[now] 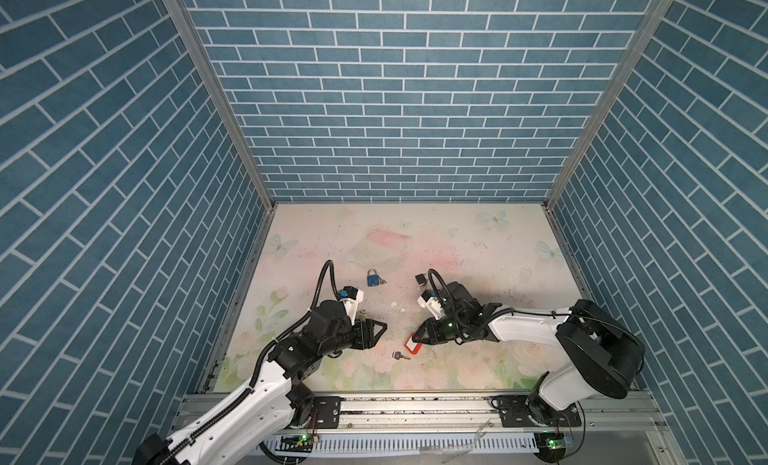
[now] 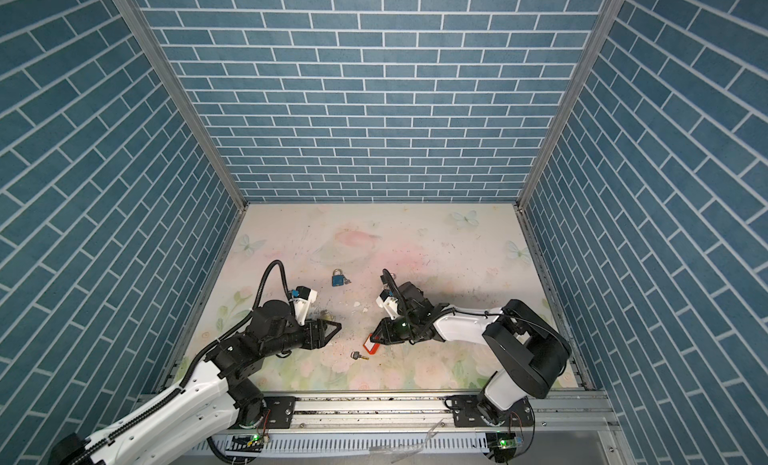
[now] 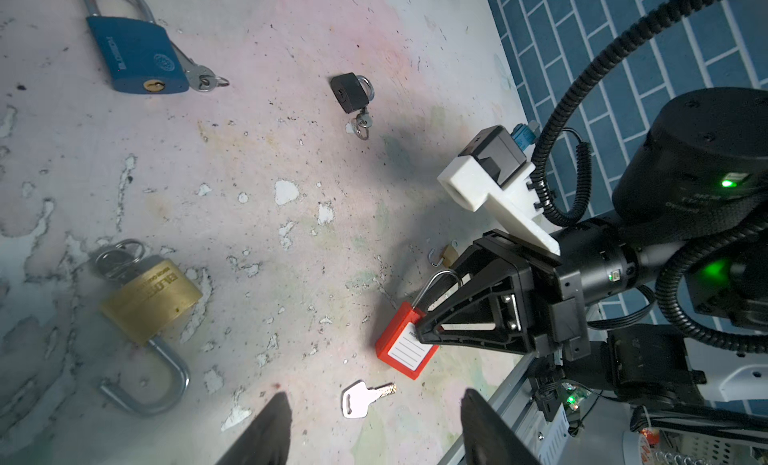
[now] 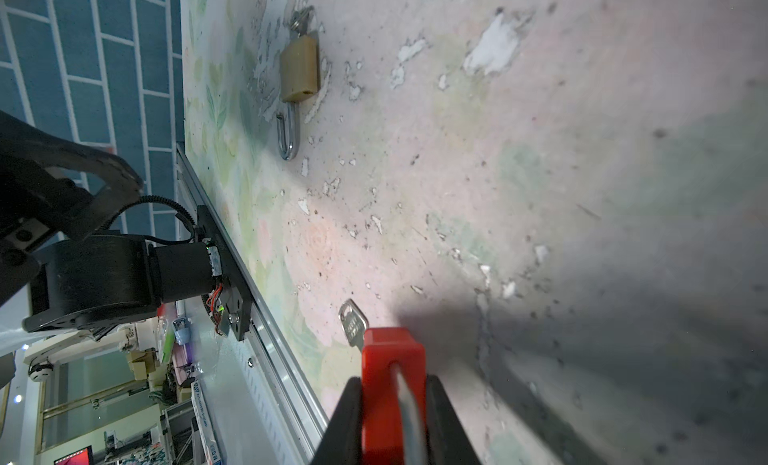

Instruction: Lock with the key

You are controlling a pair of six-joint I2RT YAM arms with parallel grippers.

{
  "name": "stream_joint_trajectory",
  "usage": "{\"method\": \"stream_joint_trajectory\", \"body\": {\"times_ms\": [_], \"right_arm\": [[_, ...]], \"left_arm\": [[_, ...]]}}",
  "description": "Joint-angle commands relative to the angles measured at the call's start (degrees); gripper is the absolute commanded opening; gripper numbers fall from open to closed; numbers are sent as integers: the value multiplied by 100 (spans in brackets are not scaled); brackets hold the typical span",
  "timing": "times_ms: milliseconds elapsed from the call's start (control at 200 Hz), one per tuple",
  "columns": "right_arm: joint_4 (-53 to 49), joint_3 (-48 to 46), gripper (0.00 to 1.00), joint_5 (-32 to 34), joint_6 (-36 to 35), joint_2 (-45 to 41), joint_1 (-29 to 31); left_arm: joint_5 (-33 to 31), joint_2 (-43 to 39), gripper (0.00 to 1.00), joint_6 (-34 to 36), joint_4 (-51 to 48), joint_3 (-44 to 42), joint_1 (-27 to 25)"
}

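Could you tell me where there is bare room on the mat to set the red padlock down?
The widest bare patch is the far end of the mat, between the blue padlock and the back wall. The near strip between the loose key and the front rail is free. The middle is crowded: key, brass padlock and red padlock lie close together.

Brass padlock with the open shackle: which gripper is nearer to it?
Left. The left gripper is open close beside the brass padlock; the right gripper, shut on the red padlock, is farther off, beyond the left gripper.
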Motion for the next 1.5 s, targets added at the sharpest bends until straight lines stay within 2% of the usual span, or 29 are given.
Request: {"method": "stream_joint_trajectory", "body": {"times_ms": [0, 170, 445, 540, 625, 645, 705, 725, 820, 850, 1085, 1115, 1255, 1365, 1425, 1495], "right_arm": [[-295, 76, 2, 389, 233, 341, 214], [-453, 120, 8, 615, 432, 473, 421], [-378, -140, 26, 1052, 833, -54, 488], [-552, -156, 31, 1264, 840, -307, 481], [-639, -138, 40, 1297, 805, -471, 486], [-652, -132, 44, 1279, 796, -489, 482], [-701, -77, 46, 1227, 744, -512, 486], [-749, -50, 50, 1238, 735, -512, 489], [-972, 85, 52, 1277, 627, -491, 487], [-1039, 113, 56, 1304, 606, -504, 484], [-1622, 306, 57, 1668, 480, -741, 489], [-1637, 326, 63, 1660, 461, -784, 489], [-1819, 483, 64, 1636, 397, -901, 489], [-2205, 753, 64, 1833, 262, -1160, 438], [-2524, 992, 64, 2042, 222, -1399, 285], [-2821, 1256, 64, 2166, 58, -1665, -26]], "left_arm": [[-126, -195, 67, -204, -39, -71, 23], [-30, -287, 67, -145, -38, -106, 27], [58, -420, 67, -128, -42, -102, 24], [67, -349, 68, -112, -5, -97, 26], [82, -296, 68, -110, 24, -96, 24], [76, -280, 68, -110, 31, -91, 21], [70, -269, 68, -110, 37, -97, 18], [58, -254, 68, -117, 36, -93, 29], [47, -243, 68, -136, 56, -82, 28], [46, -225, 68, -136, 65, -77, 25], [10, 35, 69, -106, 212, -29, 28], [18, 83, 69, -113, 230, -15, 31], [-58, 165, 69, -123, 226, 40, 30], [-510, 111, 71, -250, 5, 164, 27], [-885, 32, 79, -378, -219, 297, 29], [-1421, -109, 82, -537, -469, 422, 31]]}}
